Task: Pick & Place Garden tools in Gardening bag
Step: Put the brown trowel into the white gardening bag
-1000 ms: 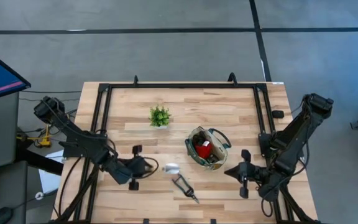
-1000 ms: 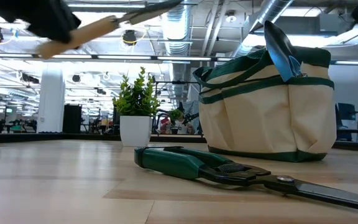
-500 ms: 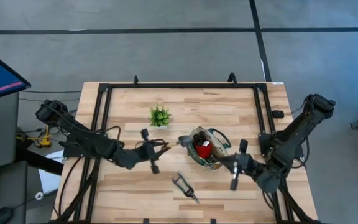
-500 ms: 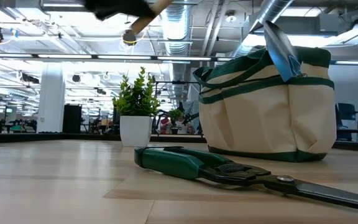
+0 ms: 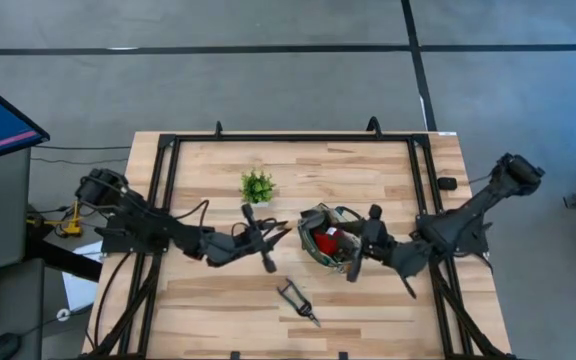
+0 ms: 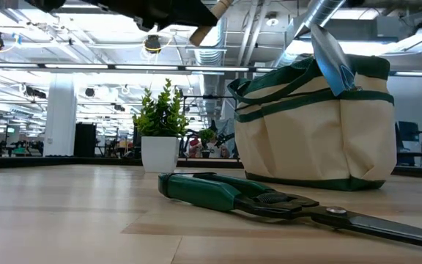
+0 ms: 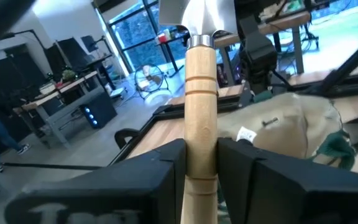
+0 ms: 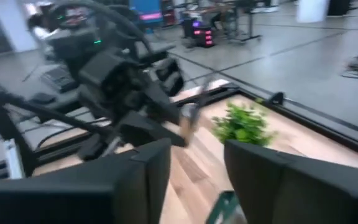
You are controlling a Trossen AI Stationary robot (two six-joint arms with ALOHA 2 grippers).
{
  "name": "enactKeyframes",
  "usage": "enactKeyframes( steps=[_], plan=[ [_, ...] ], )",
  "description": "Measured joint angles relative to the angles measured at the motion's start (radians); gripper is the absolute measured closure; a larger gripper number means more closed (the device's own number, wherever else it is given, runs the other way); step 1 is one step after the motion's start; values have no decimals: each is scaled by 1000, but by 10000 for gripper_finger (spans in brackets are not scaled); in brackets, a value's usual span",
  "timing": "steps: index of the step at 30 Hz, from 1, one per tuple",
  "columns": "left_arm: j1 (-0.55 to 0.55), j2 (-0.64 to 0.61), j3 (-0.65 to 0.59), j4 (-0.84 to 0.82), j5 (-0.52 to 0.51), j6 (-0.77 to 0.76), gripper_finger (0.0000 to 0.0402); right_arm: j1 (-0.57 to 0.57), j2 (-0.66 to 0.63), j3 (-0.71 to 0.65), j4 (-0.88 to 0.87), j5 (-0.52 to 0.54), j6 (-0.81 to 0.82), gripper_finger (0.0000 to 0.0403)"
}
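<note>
My left gripper point(image 7: 201, 158) is clamped on a trowel's point(image 7: 199, 93) wooden handle, blade aimed at the bag point(image 5: 330, 238) mid-table. Right gripper point(image 8: 194, 171) sits over the bag w/ fingers apart, empty. Risks: the arms clash at the bag mouth, the blade snags the rim & tips it. Shears point(image 5: 296, 301) lie on the table nearby.

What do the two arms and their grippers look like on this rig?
Both arms are dark, nearly black, built of jointed segments with loose black cables looping along them. The left arm and right arm look alike. Each ends in a two-finger gripper: the left gripper and right gripper have broad, flat, matte black fingers with squared edges. No markings are legible.
</note>
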Motion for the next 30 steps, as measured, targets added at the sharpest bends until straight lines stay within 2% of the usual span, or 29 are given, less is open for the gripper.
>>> enactKeyframes(
  steps=[3, 7, 10, 15, 21, 30],
  plan=[
    [9, 4, 0, 16, 38, -1, 348, -33, 1, -1, 62, -78, -65, 237],
    [14, 4, 0, 45, 71, -2, 348, -74, 1, -1, 88, -126, -73, 216],
    [14, 4, 0, 53, 87, -1, 348, -98, 1, -1, 88, -134, -74, 212],
    [20, 4, 0, 60, 123, -4, 348, -138, 1, -1, 112, -235, -81, 222],
    [22, 4, 0, 63, 121, -4, 348, -161, 1, -1, 128, -257, -105, 269],
    [27, 4, 1, 64, 118, -3, 348, -148, 1, -1, 197, -257, -233, 383]
  ],
)
